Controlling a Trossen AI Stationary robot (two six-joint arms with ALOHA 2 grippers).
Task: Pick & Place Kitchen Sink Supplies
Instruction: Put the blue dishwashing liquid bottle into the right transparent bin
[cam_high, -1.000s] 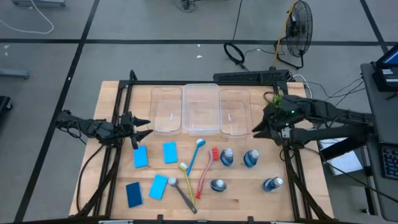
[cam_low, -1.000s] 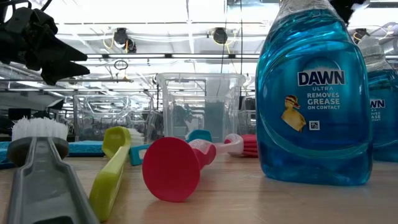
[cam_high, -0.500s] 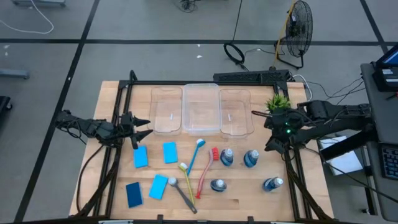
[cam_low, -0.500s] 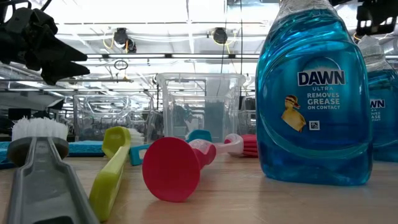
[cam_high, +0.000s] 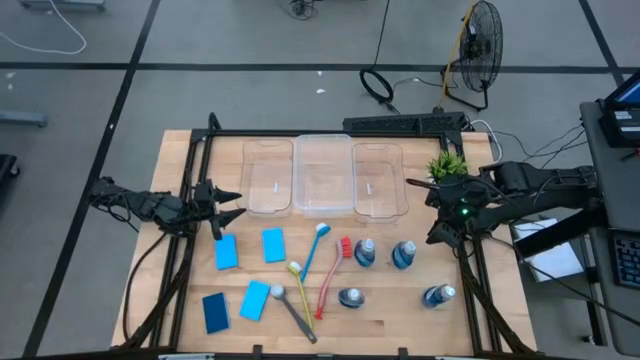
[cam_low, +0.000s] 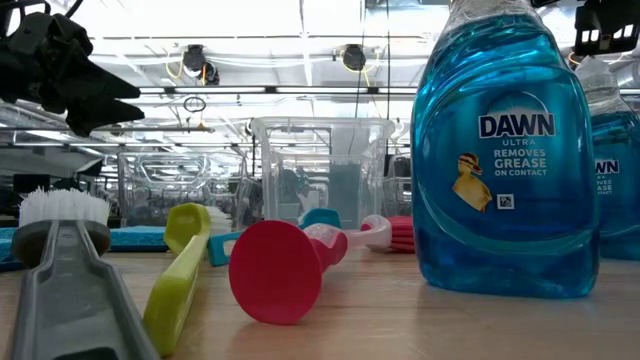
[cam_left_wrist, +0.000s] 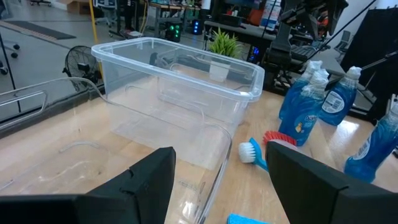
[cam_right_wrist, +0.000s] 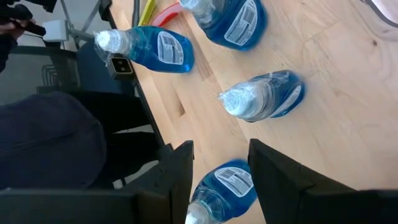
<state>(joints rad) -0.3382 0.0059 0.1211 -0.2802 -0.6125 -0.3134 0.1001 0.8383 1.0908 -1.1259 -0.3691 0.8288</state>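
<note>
The wooden bench (cam_high: 400, 330) carries three clear plastic bins (cam_high: 323, 176) along its far edge, all empty, so by my reading the sorting has not begun and the step in hand is the approach to a first pick; twelve supplies lie loose in front of the bins: four flat blue rectangular sponges (cam_high: 227, 253) toward the left edge, four thin long-handled brushes (cam_high: 331, 278) mid-bench, four small clear bottles of blue liquid (cam_high: 404, 255) toward the right edge; the right gripper (cam_high: 437, 215) hangs empty and half parted above the right edge, a bottle (cam_right_wrist: 264, 94) standing just ahead of it and another almost beneath; next it must drop and straddle one; the left gripper (cam_high: 225, 208) waits spread wide and empty at the left edge, near the bins.
</note>
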